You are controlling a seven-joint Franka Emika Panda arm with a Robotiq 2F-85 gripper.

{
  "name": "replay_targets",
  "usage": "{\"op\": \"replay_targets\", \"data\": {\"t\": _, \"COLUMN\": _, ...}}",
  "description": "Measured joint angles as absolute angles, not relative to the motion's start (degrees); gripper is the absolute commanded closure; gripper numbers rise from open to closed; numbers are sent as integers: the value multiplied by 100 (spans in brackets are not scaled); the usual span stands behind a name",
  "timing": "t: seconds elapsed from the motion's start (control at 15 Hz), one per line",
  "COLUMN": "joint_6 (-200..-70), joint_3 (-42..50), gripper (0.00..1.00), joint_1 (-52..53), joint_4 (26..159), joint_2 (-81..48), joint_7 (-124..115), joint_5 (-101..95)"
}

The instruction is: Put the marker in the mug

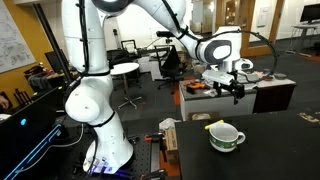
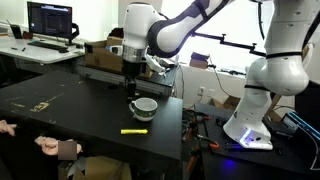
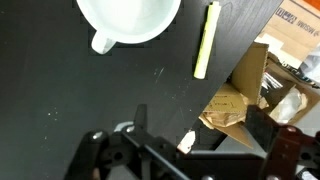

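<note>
On the black desk (image 2: 60, 110), the yellow marker (image 3: 206, 40) lies flat just beside the white mug (image 3: 128, 22). It is not touching the mug, and it sits on the side away from the mug's loop handle. It looks light, stiff and thin, with a smooth plastic barrel that may roll or slip sideways if pinched off-centre. A grip across its middle, with the jaws square to its long axis, seems the safest hold. Because it lies so low on the desk, the fingertips would have to come down almost to the surface to catch it.

The mug stands upright with its mouth open. The mouth is wide enough to make an easy target, but the marker is about as long as the mug is wide, so it would probably go in better tilted than level.

In both exterior views the end effector (image 1: 233, 94) hangs above and off to the handle side of the mug, pointing straight down. Its fingers are spread and hold nothing. The Panda arm (image 2: 190, 25) reaches over from its base beside the desk, with the wrist bent so the camera looks down on the marker and the mug.
</note>
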State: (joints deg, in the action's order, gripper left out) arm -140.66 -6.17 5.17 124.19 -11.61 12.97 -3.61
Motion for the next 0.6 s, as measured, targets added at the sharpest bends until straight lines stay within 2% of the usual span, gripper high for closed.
{"op": "replay_targets", "data": {"t": 0.6, "joint_6": -14940, "joint_3": -626, "gripper": 0, "joint_1": 625, "joint_4": 12606, "joint_2": -1277, "joint_7": 1249, "joint_5": -992}}
